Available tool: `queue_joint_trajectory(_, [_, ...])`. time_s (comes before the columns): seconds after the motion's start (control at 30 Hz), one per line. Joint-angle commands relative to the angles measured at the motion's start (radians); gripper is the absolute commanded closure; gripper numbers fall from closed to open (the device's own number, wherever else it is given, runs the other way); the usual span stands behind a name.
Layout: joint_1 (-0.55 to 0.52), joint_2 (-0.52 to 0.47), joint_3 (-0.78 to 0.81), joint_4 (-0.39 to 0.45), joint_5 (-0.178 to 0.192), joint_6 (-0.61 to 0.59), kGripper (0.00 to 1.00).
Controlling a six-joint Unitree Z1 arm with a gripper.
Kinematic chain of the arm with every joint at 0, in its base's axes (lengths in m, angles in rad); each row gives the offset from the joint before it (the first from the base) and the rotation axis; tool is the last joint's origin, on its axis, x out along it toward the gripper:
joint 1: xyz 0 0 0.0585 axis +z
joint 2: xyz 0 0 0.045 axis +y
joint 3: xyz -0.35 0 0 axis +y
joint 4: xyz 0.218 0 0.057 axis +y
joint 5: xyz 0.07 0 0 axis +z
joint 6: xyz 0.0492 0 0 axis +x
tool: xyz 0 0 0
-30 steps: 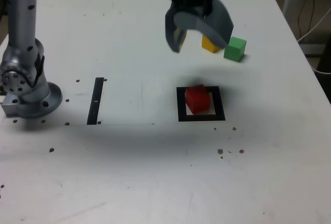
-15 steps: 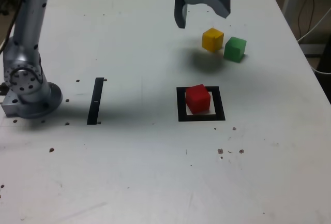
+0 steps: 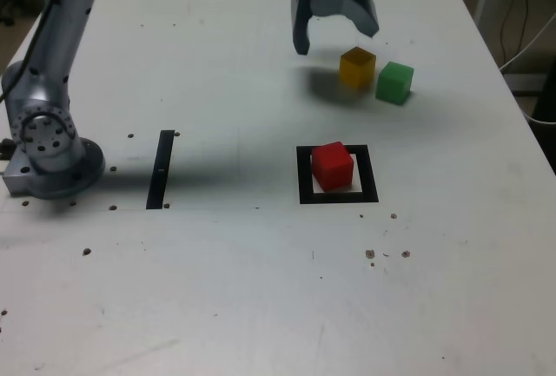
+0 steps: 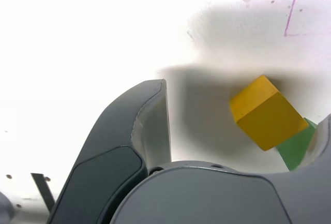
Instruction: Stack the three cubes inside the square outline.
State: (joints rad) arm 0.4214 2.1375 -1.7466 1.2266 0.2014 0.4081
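My fingers (image 3: 335, 27) stand spread wide with nothing between them, and over the last second they have swung away from above the square outline (image 3: 303, 176) to the far part of the worktop (image 3: 217, 289). In the wrist view the yellow cube (image 4: 266, 113) now sits just ahead of the gap, off toward one finger (image 4: 150, 125) rather than centred, and I am not touching it. The green cube (image 4: 295, 149) peeks out right behind it, close beside it but apart. Well back from my fingers, the red cube (image 3: 332, 165) sits inside the outline, a little askew. So the base looks laid, and I judge yellow is my next pick; I must line up and come down first.
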Motion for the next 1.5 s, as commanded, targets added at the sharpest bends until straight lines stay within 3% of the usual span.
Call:
queue_joint_trajectory(0.0, [-0.005, 0.017, -0.012, -0.007, -0.010, -0.040, 0.01])
queue_joint_trajectory(0.23, [-0.029, 0.034, 0.006, -0.056, -0.063, -0.307, 0.01])
queue_joint_trajectory(0.53, [-0.041, 0.029, -0.043, 0.036, -0.037, -0.541, 0.01])
queue_joint_trajectory(0.8, [-0.046, 0.068, -0.044, 0.050, -0.075, -0.600, 0.04])
queue_joint_trajectory(1.07, [-0.048, 0.095, -0.045, -0.011, -0.102, -0.603, 0.05])
queue_joint_trajectory(1.47, [-0.036, 0.112, -0.033, -0.070, -0.069, -0.618, 0.15])
